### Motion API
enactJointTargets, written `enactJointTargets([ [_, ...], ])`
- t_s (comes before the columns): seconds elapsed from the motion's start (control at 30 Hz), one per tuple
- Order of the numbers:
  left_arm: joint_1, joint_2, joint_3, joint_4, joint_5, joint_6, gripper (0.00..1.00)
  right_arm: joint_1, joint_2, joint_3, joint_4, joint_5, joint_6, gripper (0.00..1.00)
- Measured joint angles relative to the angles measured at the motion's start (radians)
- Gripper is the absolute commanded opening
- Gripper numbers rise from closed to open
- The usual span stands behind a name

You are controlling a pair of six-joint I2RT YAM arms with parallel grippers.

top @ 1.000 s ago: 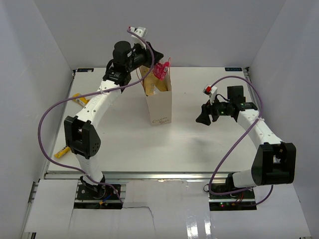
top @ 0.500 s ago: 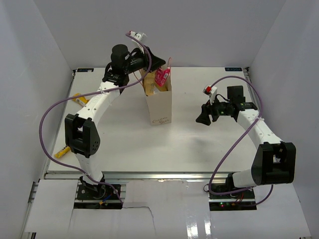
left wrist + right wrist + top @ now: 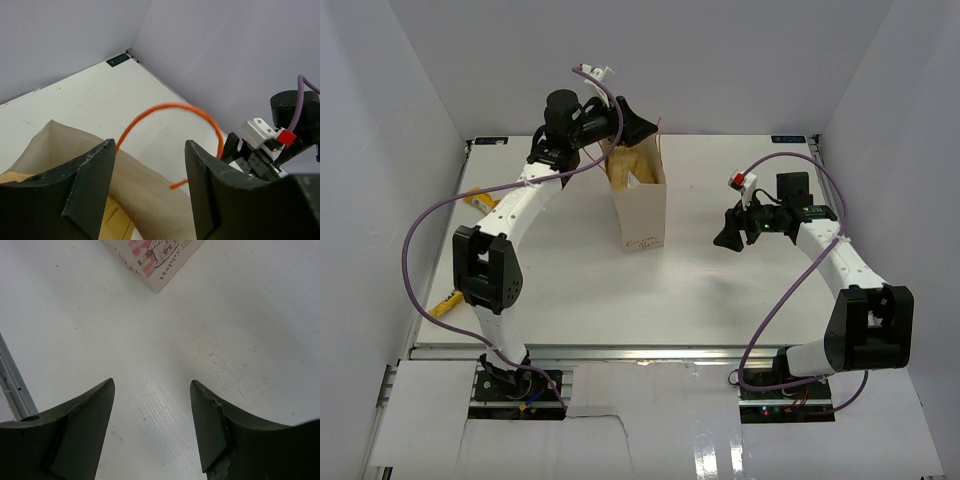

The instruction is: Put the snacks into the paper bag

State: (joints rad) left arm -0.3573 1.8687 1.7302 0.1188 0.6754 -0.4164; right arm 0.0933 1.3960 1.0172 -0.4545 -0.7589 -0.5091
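Far left: two yellow wrappers (image 3: 478, 200) (image 3: 445, 305) lie on the surface, close beside the left arm and not yet bagged. The left fingers (image 3: 90, 190) are spread wide and hold nothing, hovering just above the paper bag (image 3: 645, 215) mouth. The red packet pinched there half a second ago is out of sight, so it was probably dropped inside. The brown-gold pouch (image 3: 625, 165) stands in the bag. The right fingers (image 3: 80, 425) are wide apart over bare surface, near the bag's base.
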Motion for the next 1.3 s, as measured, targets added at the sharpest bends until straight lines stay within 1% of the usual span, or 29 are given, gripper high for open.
enactJointTargets([
  [0.07,0.000,0.000,0.011,-0.015,-0.014,0.001,0.69,-0.001,0.000,0.000,0.000,0.000,-0.001,0.68],
  [0.2,0.000,-0.008,0.101,-0.107,-0.086,0.020,0.74,-0.001,0.000,0.000,0.000,-0.003,-0.012,0.68],
  [0.27,0.000,-0.047,0.127,-0.177,-0.175,0.038,0.75,-0.001,0.000,-0.001,0.000,-0.003,-0.019,0.68],
  [0.33,0.005,-0.118,0.103,-0.235,-0.270,0.045,0.75,-0.001,0.000,-0.003,0.000,-0.004,-0.023,0.68],
  [0.37,0.012,-0.177,0.061,-0.268,-0.328,0.037,0.73,-0.001,0.000,-0.006,0.000,-0.005,-0.024,0.68],
  [0.43,0.051,-0.320,-0.083,-0.306,-0.424,-0.011,0.73,-0.001,0.000,-0.014,0.000,-0.007,-0.024,0.68],
  [0.47,0.095,-0.418,-0.193,-0.342,-0.494,-0.069,0.72,-0.001,0.000,-0.018,-0.002,-0.007,-0.025,0.68],
  [0.53,0.193,-0.563,-0.372,-0.407,-0.614,-0.186,0.72,-0.001,0.003,-0.019,-0.007,-0.008,-0.027,0.68],
  [0.6,0.294,-0.664,-0.528,-0.515,-0.762,-0.331,0.72,-0.001,0.007,-0.019,-0.009,-0.008,-0.030,0.68],
  [0.67,0.356,-0.704,-0.632,-0.654,-0.891,-0.475,0.75,-0.001,0.016,-0.019,-0.013,-0.010,-0.037,0.68],
  [0.77,0.403,-0.674,-0.688,-0.909,-1.044,-0.695,0.92,-0.001,0.038,-0.018,-0.020,-0.010,-0.048,0.68],
  [0.8,0.415,-0.654,-0.689,-0.970,-1.080,-0.749,0.94,-0.001,0.046,-0.015,-0.022,-0.010,-0.050,0.68],
  [0.87,0.449,-0.612,-0.689,-1.074,-1.137,-0.845,0.94,-0.001,0.062,-0.007,-0.026,-0.010,-0.050,0.68],
  [0.93,0.486,-0.563,-0.690,-1.141,-1.171,-0.909,0.95,-0.001,0.072,0.003,-0.032,-0.010,-0.050,0.68],
  [1.1,0.584,-0.442,-0.761,-1.157,-1.212,-0.981,0.94,-0.001,0.079,0.030,-0.056,-0.008,-0.056,0.68],
  [1.3,0.669,-0.423,-0.781,-1.089,-1.216,-0.982,0.92,-0.001,0.080,0.046,-0.086,0.001,-0.075,0.68],
])
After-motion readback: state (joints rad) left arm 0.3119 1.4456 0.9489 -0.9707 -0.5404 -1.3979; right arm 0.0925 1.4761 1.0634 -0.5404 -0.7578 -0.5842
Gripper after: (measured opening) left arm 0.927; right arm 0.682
